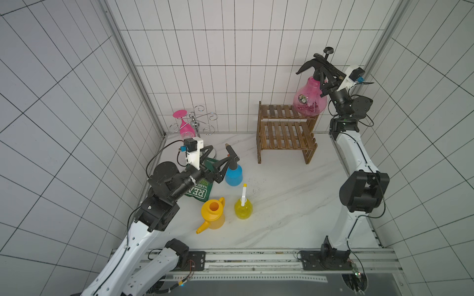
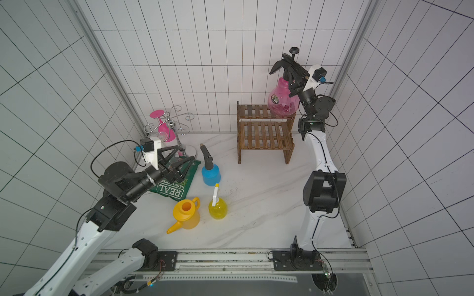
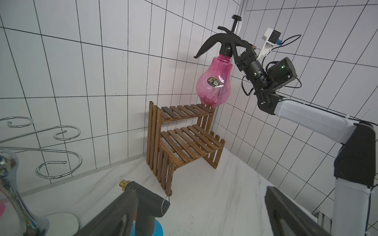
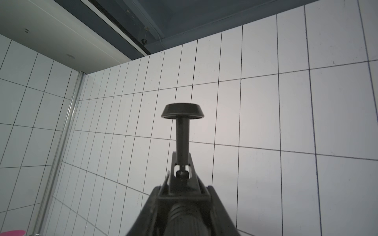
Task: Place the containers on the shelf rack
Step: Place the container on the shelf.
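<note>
at the top of the rack, the right gripper clamps the tilted pink sprayer; we advise seating its base squarely before release. the left gripper gapes open.

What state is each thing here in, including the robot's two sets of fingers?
pink sprayer, tilted, base at the top shelf's corner
right fingers, shut on the pink sprayer's neck
blue sprayer, upright on the table
left fingers, open, holding nothing
yellow bottle, upright
watering can, upright
shelf rack, standing, lower shelf bare
wine glass, hanging upside down from the wire holder
</note>
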Robot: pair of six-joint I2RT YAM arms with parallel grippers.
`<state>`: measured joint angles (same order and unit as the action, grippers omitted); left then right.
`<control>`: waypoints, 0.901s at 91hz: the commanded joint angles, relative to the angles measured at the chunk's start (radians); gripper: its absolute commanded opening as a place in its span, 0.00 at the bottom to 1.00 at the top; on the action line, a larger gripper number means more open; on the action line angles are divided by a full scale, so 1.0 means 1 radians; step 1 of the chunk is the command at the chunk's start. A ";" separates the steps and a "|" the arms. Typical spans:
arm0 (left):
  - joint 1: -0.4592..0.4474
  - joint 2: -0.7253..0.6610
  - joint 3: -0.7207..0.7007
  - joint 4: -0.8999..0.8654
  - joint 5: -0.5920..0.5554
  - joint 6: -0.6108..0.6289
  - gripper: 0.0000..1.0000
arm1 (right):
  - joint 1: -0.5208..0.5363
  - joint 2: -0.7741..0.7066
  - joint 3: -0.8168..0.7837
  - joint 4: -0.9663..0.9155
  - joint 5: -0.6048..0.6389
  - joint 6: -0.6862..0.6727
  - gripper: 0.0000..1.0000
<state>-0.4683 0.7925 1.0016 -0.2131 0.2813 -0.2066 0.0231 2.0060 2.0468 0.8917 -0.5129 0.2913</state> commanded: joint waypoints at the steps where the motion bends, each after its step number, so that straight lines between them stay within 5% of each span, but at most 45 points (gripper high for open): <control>1: 0.005 0.018 -0.011 0.018 -0.003 -0.003 0.99 | -0.012 0.079 0.170 0.021 0.051 -0.011 0.00; 25: 0.007 0.087 0.012 0.030 0.018 0.000 0.99 | -0.011 0.254 0.388 -0.035 0.098 0.000 0.00; 82: 0.007 0.164 0.027 0.079 0.044 0.007 0.99 | 0.004 0.325 0.472 -0.189 0.132 -0.063 0.00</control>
<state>-0.4671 0.9588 1.0061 -0.1673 0.3145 -0.2062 0.0200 2.3226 2.4657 0.6609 -0.3988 0.2508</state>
